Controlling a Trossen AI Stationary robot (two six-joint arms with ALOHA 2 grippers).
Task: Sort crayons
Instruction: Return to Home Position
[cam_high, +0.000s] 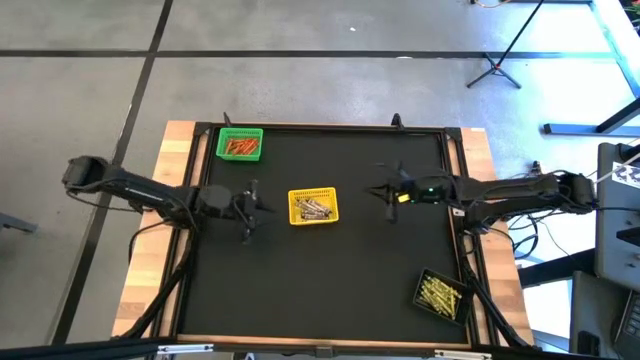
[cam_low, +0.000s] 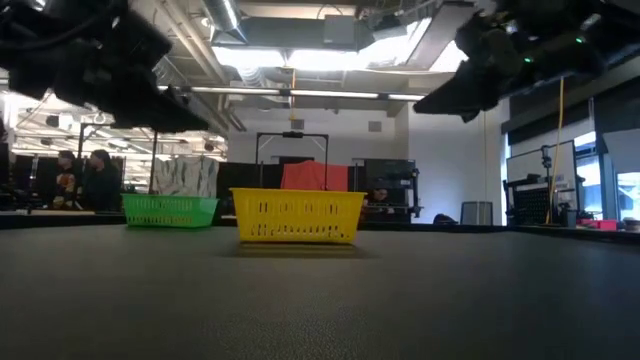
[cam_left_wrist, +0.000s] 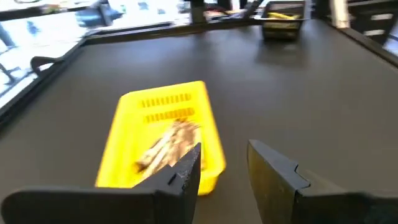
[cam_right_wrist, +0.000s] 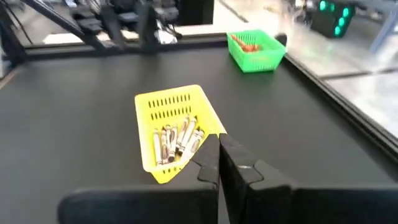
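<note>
**Where the Four Cameras Sit**

The high camera looks straight down on the whole surface (cam_high: 320, 290). The low camera sits at surface height and looks level into the room. The left wrist camera, close behind the left claw (cam_left_wrist: 224, 147) at 9 o'clock, faces 3 o'clock. The right one, behind the right claw (cam_right_wrist: 219, 140) at 3 o'clock, faces 9 o'clock. All four see the yellow basket (cam_high: 313, 206).

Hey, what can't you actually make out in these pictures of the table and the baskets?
Low view: the mesh walls of the yellow basket and green basket hide their contents.
High view: the crayons in the black basket are too small to count.
Left wrist view: the left gripper covers the yellow basket's near corner; its crayons are blurred.
</note>
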